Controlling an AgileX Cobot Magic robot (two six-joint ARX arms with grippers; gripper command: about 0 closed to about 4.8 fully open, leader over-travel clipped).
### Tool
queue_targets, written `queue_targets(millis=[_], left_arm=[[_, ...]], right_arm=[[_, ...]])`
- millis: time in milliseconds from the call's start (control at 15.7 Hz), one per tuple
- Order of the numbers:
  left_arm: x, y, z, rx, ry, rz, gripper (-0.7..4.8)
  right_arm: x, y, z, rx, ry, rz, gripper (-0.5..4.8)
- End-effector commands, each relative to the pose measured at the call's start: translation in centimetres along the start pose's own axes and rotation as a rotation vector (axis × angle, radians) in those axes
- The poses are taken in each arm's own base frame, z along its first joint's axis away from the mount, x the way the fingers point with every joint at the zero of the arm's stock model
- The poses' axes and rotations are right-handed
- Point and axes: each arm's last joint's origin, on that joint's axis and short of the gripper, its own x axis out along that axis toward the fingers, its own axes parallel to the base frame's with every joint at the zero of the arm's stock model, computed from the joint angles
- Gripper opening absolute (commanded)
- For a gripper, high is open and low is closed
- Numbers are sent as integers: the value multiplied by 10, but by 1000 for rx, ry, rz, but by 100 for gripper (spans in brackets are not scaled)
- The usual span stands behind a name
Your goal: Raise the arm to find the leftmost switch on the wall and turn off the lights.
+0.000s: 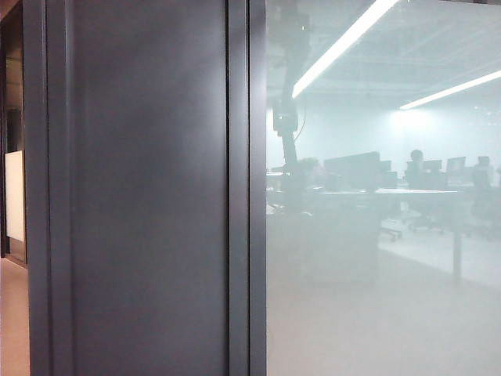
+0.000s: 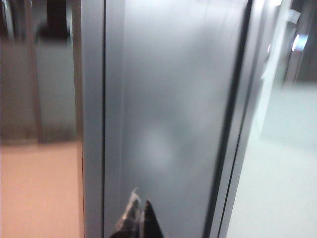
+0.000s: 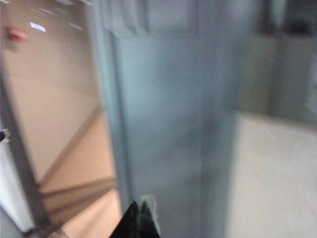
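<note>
Left claw (image 2: pixel 138 218) and right claw (image 3: pixel 140 218) both closed, empty, tips facing a grey wall panel (image 1: pixel 149 188).
We see the arm (image 1: pixel 288 117) only as a hazy dark silhouette in the frosted glass (image 1: pixel 376 298) right of the panel, upright under a ceiling light strip (image 1: pixel 344 43); desks with monitors (image 1: pixel 354 168) sit beyond it.

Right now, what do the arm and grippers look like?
The arm shows as a slender dark jointed silhouette with looping cables, hazy in the frosted glass. The left gripper and right gripper show only dark pointed fingers, tips together, with pale edging.
</note>
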Motion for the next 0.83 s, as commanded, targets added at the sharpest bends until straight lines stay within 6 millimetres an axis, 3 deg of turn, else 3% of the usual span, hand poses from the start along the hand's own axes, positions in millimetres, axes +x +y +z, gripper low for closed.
queue_targets(millis=[64, 509, 826], left_arm=[[8, 2, -27, -73, -5, -55, -6], [30, 10, -81, -134, 4, -59, -6], [38, 14, -113, -148, 73, -56, -5]], right_arm=[[-17, 7, -28, 2, 10, -80, -6], [-72, 23, -110, -20, -80, -478, -6], [-80, 18, -152, -19, -101, -663, -6]])
